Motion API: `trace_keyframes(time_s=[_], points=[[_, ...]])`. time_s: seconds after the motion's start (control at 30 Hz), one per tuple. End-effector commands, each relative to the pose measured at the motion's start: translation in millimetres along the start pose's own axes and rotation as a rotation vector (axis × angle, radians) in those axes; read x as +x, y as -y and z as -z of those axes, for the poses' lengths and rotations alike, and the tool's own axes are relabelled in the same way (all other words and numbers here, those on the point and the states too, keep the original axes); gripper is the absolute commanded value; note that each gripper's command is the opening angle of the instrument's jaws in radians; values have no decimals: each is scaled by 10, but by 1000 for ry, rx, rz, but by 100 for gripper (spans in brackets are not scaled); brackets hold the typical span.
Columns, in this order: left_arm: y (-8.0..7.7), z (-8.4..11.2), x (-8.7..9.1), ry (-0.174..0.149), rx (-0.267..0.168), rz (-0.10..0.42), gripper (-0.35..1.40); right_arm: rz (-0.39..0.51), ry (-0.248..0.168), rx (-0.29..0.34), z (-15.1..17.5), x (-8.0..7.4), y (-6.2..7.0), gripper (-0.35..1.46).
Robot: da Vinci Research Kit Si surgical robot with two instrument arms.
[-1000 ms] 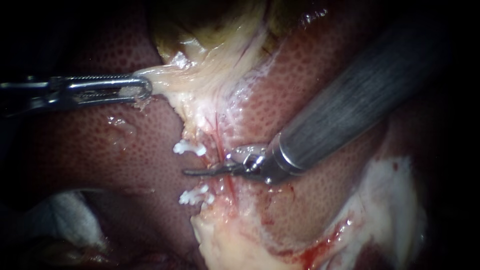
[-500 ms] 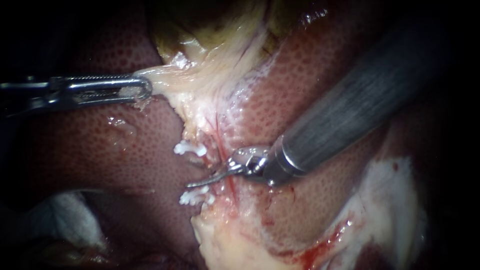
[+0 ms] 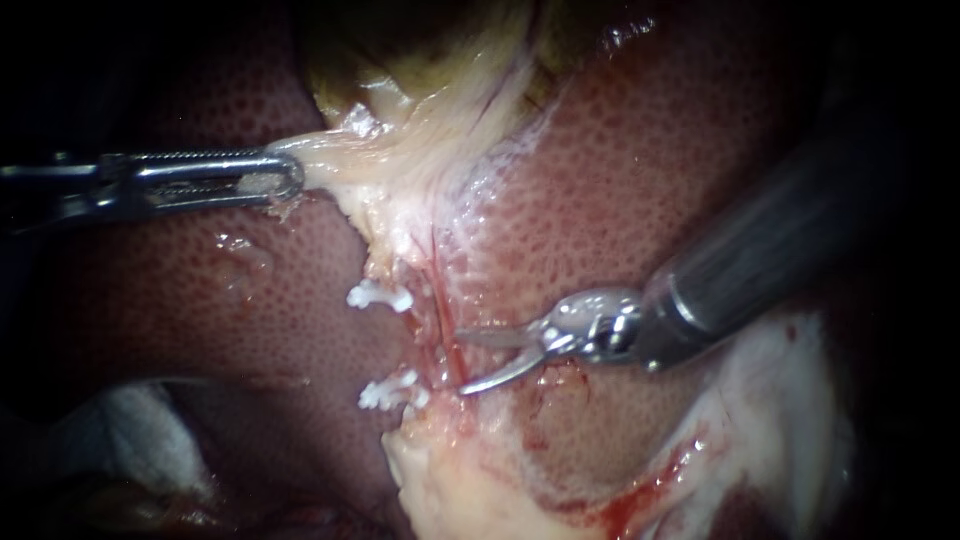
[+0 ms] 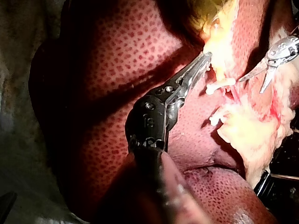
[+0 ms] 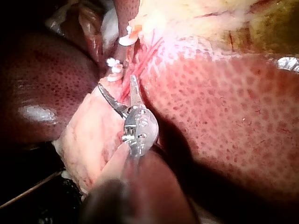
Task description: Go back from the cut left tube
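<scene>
Left tube (image 3: 410, 318) lies cut between two white clips (image 3: 380, 296); my right instrument (image 3: 462, 362), shut across it a second ago, has drawn back beside it, blades spread, so retreat has begun, while my left instrument (image 3: 285, 178) pinches the gallbladder (image 3: 420, 100).

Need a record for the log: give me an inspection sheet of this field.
Surface: liver, mottled red and wet.
Job's things: two white clips, set apart, with a gap between them.
Clutter: white pad at the liver's edge.
Instruments: left instrument, jaws shut on pale tissue; right instrument, blades open beside the clips, gripping nothing.
Cables: thin strand, kind unclear.
Surroundings: dark, with a grey-green surface beside the liver and black gear with metal parts.
</scene>
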Motion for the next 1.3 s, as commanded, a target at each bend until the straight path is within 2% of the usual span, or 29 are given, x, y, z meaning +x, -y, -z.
trace_keyframes(time_s=[0.03,0.27,0.47,0.63,0.9,1.13,1.3], points=[[0,0,0,0,0,0,-35,16,1,-6,12,1,-1,143],[0,-2,-1,-1,1,0,-35,53,5,-49,65,12,1,143],[3,-14,-10,-5,10,-5,-35,76,7,-76,86,23,7,143],[5,-36,-26,-6,-1,-12,-35,79,12,-96,93,24,11,143],[3,-87,-47,24,-21,-26,-35,79,9,-96,95,23,12,143],[-1,-126,-53,45,-36,-33,-35,79,6,-97,95,23,14,143],[-3,-137,-58,50,-42,-39,-35,85,7,-96,96,23,15,143]])
